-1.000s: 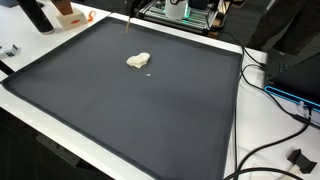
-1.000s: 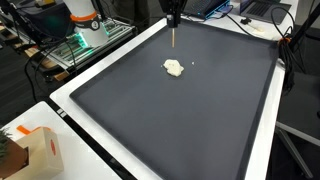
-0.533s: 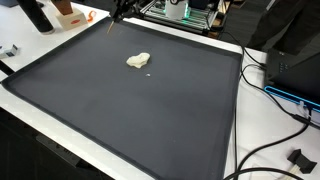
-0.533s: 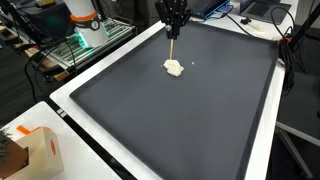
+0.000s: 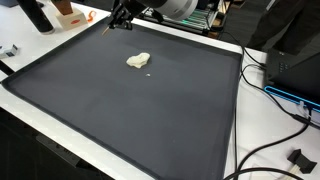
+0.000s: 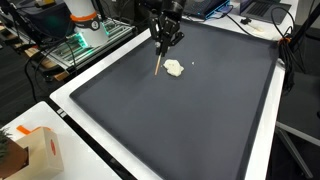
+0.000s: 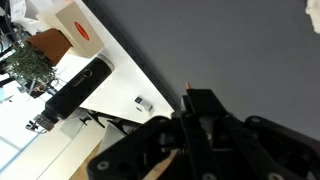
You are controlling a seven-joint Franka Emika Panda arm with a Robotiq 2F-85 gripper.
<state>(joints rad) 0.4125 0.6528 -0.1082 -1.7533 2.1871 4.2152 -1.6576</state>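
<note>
**Near zone.** A cardboard box stands on the white table at the near left corner, off the work surface and well apart from everything handled. A black mat covers almost all of the table. Its dark, even face probably serves to make small pale items easy to see.

**Middle zone.** A small whitish lump lies alone on the far half of the mat, loose, with nothing touching it.

**End effector.** The gripper hangs above the mat beyond the lump, clenched on a thin wooden stick. It grips the stick by its upper end, so the free length points down and slightly to the left. This hold looks chosen to leave the lower tip free for use as a probe. In this exterior view the tip appears just left of the lump, but both exterior views together suggest it is raised clear of the mat and apart from the lump. The wrist view shows the fingers pinched tight on the shaft.

**Far zone.** Behind the mat's far edge stand a white and orange unit and green-lit equipment. Cables trail along the right side, off the mat.
</note>
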